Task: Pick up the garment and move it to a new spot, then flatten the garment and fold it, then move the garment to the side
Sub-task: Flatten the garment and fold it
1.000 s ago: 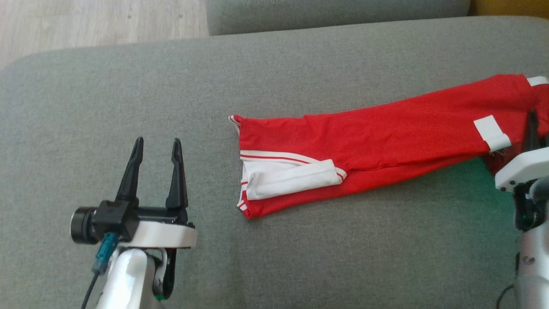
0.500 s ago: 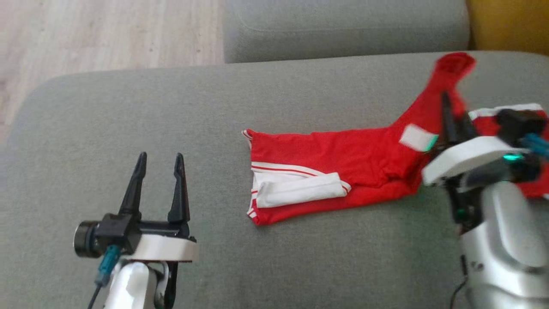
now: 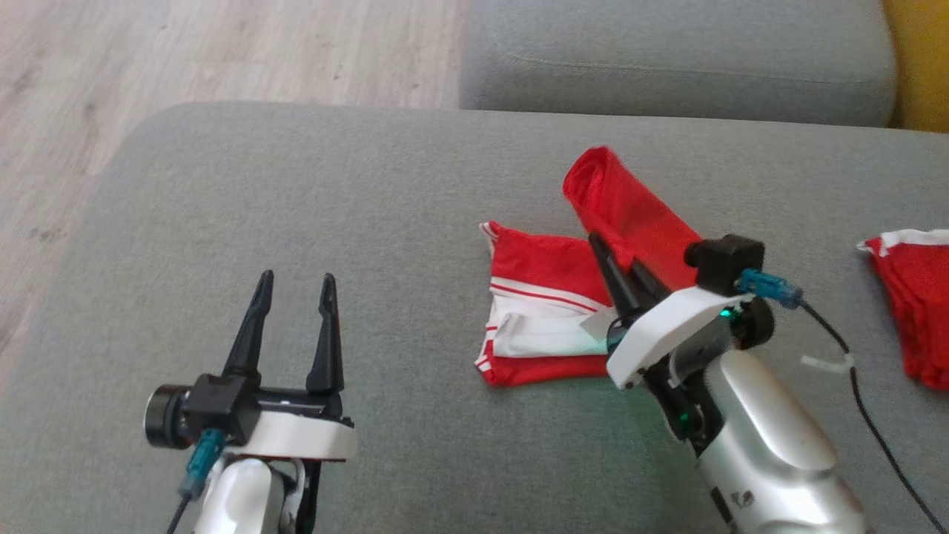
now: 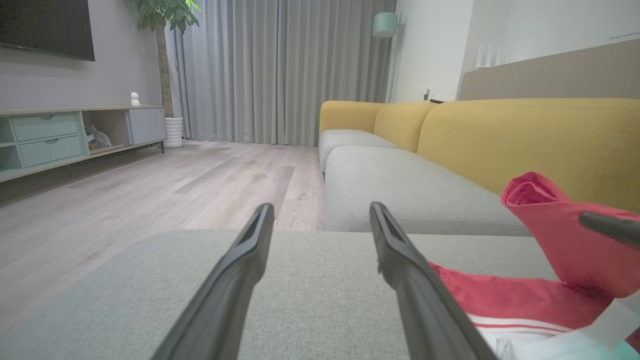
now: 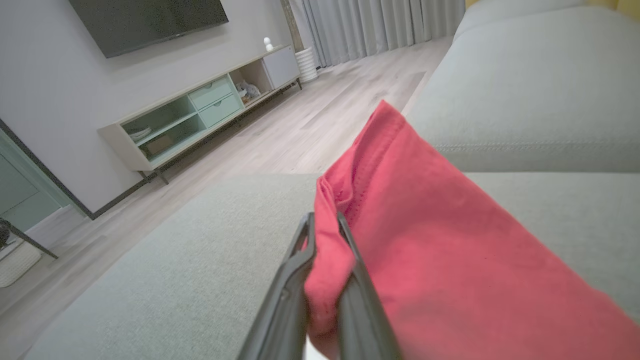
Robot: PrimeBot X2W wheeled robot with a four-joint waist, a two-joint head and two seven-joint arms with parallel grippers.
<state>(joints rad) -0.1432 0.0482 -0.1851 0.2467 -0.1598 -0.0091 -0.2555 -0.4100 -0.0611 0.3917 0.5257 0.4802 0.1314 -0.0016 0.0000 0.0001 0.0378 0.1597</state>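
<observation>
The garment [image 3: 541, 261] is red with white stripes and a white waistband, and it lies on the grey cushion [image 3: 385, 193]. My right gripper [image 3: 614, 252] is shut on one red end of it [image 3: 630, 208], holding that end up and doubled back over the part lying flat. The right wrist view shows the red cloth [image 5: 450, 260] pinched between the right gripper's [image 5: 325, 220] two fingers. My left gripper [image 3: 295, 276] stands open and holds nothing, to the left of the garment. In the left wrist view its spread gripper [image 4: 321, 210] points over the cushion, with the garment [image 4: 550, 235] at the right.
Another red cloth with a white edge [image 3: 912, 297] lies apart at the cushion's right edge. A dark cable [image 3: 852, 371] trails from the right wrist. A second grey cushion [image 3: 667, 67] lies behind. Wooden floor [image 3: 185, 67] is to the left, and a yellow sofa back [image 4: 525, 135] is beyond.
The right gripper has carried the garment's far end up and leftward, doubling it over the rest. The head camera has shifted too. The left gripper stays open in place.
</observation>
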